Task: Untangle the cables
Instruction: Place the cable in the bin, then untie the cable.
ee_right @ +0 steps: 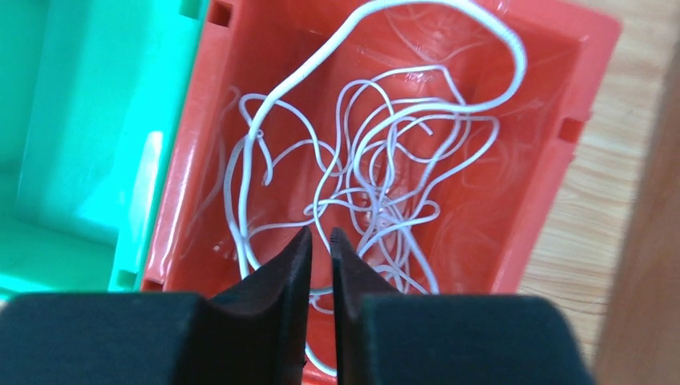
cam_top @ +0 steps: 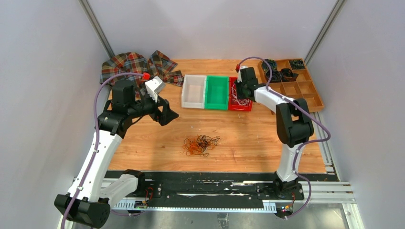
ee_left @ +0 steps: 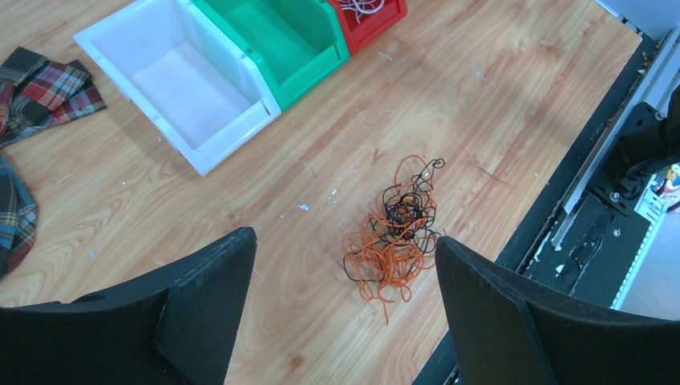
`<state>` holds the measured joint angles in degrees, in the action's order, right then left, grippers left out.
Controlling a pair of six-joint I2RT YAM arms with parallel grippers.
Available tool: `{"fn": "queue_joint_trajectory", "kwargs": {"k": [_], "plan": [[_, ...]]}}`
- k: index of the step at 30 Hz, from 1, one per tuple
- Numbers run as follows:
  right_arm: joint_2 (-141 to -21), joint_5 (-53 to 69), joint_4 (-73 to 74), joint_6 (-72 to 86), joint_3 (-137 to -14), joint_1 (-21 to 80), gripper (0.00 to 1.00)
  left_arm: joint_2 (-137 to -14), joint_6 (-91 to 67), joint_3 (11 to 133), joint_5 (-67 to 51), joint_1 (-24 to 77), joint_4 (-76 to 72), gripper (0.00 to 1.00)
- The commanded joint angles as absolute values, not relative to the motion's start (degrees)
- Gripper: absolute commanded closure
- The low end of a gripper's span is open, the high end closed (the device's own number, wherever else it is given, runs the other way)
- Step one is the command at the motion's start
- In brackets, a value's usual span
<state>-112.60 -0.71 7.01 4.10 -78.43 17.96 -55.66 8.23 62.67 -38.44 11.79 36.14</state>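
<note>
A tangle of orange and black cables (cam_top: 200, 144) lies on the wooden table near its front edge. In the left wrist view the tangle (ee_left: 397, 233) sits just inside the right finger. My left gripper (cam_top: 165, 114) hangs well above the table to the tangle's left, its jaws (ee_left: 343, 237) wide open and empty. Loose white cables (ee_right: 377, 160) fill the red bin (ee_right: 553, 160). My right gripper (ee_right: 321, 234) hovers over them with its jaws shut to a thin slit. A white strand runs to the slit; whether it is pinched does not show. From above, this gripper (cam_top: 240, 94) reaches into the red bin (cam_top: 248, 108).
A green bin (cam_top: 217, 93) and a white bin (cam_top: 193, 90), both empty, stand left of the red one. A plaid cloth (cam_top: 129, 64) lies at the back left. A wooden divided tray (cam_top: 305, 90) with dark coiled rolls (cam_top: 282, 72) stands at the back right.
</note>
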Motion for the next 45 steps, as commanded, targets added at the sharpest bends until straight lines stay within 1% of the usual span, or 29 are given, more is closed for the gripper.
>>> {"fn": "queue_joint_trajectory", "kwargs": {"k": [1, 2, 4, 7, 9, 13, 17, 18, 21, 25, 28, 31, 34, 36, 38, 39, 44, 45], "plan": [[-105.03, -2.64, 5.88, 4.12, -79.49, 17.34, 0.76, -55.67, 9.11, 63.11, -38.62, 11.60, 35.20, 0.13], [-103.38, -2.43, 5.88, 4.29, -79.55, 17.36, 0.69, -55.84, 9.08, 63.11, -38.51, 11.60, 35.30, 0.13], [-98.94, -2.00, 5.92, 4.84, -78.65, 17.91, 0.59, -56.21, 9.24, 63.43, -38.56, 11.60, 35.90, 0.13], [-92.78, -1.93, 5.69, 4.97, -75.01, 20.55, 0.51, -56.68, 9.85, 63.37, -38.69, 11.60, 36.41, 0.10], [-88.57, -2.45, 5.32, 4.55, -71.06, 23.74, 0.48, -56.84, 10.45, 63.20, -38.50, 11.60, 36.66, 0.08], [-80.97, -2.55, 4.31, 5.35, -61.30, 33.18, 0.46, -57.49, 11.54, 63.12, -38.01, 11.60, 37.83, 0.01], [-77.09, -2.18, -0.03, 6.64, -53.73, 45.62, 0.48, -58.27, 13.19, 62.35, -37.50, 11.57, 38.60, 0.01], [-76.82, -2.05, -0.83, 6.66, -52.57, 49.25, 0.48, -58.39, 13.49, 62.12, -37.28, 11.60, 38.76, 0.02], [-77.87, 0.60, -5.04, 6.49, -49.39, 55.16, 0.49, -58.39, 14.81, 61.07, -37.02, 11.60, 39.11, 0.02], [-82.72, 3.61, -4.64, 6.73, -49.40, 57.83, 0.49, -58.72, 16.24, 59.80, -36.10, 11.60, 39.23, 0.02], [-86.43, 4.73, -3.31, 8.10, -49.90, 57.79, 0.53, -59.14, 16.88, 59.29, -35.89, 11.60, 39.70, 0.02], [-87.92, 3.82, -2.40, 8.64, -50.31, 57.76, 0.62, -59.32, 17.18, 58.92, -35.79, 11.60, 39.82, 0.02], [-86.47, 3.04, -2.74, 9.21, -50.03, 57.74, 0.70, -59.24, 17.65, 58.72, -35.85, 11.60, 40.14, 0.02], [-85.03, 2.45, -2.88, 9.54, -50.05, 57.74, 0.79, -59.11, 17.80, 58.65, -36.12, 11.61, 40.15, 0.02], [-83.79, 1.95, -2.75, 9.54, -50.29, 57.68, 0.95, -59.00, 17.80, 58.74, -36.74, 11.62, 40.15, 0.01], [-83.05, 1.69, -2.72, 9.71, -50.27, 57.66, 0.99, -58.96, 17.72, 58.92, -36.85, 11.60, 40.13, 0.01], [-79.46, 2.47, -2.12, 12.63, -50.61, 56.23, 0.99, -58.42, 17.97, 59.19, -37.77, 11.61, 41.02, 0.07], [-79.08, 1.89, -1.42, 13.76, -50.69, 55.65, 0.93, -58.22, 17.98, 59.16, -37.98, 11.60, 41.16, 0.07]]}}
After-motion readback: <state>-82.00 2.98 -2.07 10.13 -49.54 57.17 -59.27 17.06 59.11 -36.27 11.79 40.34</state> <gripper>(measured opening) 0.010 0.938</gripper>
